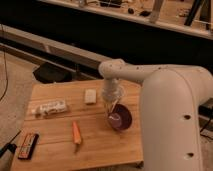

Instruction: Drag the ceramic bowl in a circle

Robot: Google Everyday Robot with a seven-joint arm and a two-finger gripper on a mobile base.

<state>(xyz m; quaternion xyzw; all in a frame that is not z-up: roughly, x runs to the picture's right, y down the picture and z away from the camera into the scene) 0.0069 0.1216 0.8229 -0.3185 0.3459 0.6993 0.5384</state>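
The ceramic bowl [120,118] is a dark maroon shallow bowl on the right part of the wooden table [60,145]. My gripper [112,112] hangs from the white arm and reaches down onto the bowl's left rim. It is shut, with its fingers on the rim. The arm's large white body covers the table's right edge beside the bowl.
An orange carrot [76,133] lies left of the bowl. A white packet [50,108] and a small pale block [90,96] sit farther back. A dark flat packet [28,145] lies at the front left corner. Dark shelving runs behind the table.
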